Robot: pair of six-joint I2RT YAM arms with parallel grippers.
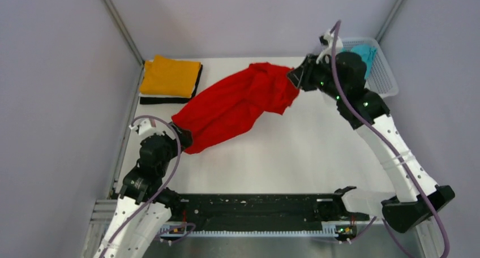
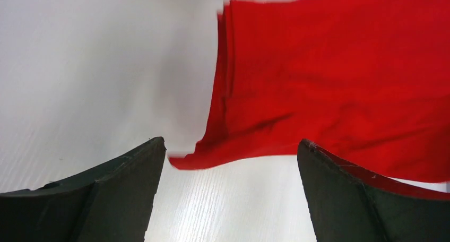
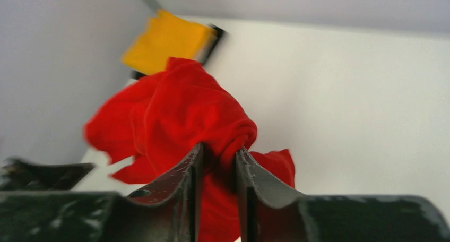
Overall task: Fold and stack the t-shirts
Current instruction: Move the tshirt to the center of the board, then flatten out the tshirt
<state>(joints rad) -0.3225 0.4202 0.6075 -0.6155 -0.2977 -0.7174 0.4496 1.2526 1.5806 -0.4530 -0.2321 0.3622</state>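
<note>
White tabletop (image 1: 294,150) fills the enclosure, shut in by pale grey walls. At its far left corner an orange t-shirt (image 1: 170,76) lies folded into a neat rectangle on top of a black t-shirt (image 1: 161,100), of which only a dark edge shows along the near and right sides.

Nearer the front, the left end effector (image 1: 184,136) sits at the lower left end of the red t-shirt (image 1: 238,102). Its fingers (image 2: 122,189) stand spread wide in the left wrist view, and the shirt's loose hem hangs just beyond the gap between them, above the bare surface.

That bright red shirt runs as a long, crumpled band diagonally from near left to far right, bunched and creased, with a sleeve or corner drooping near its upper end. There the right end effector (image 1: 295,77) pinches a thick gathered fold of it, the two fingers pressed close on the cloth.

Behind the right arm, in the far right corner, a white lattice basket (image 1: 385,71) holds a turquoise t-shirt (image 1: 368,55), mostly hidden by the arm.
</note>
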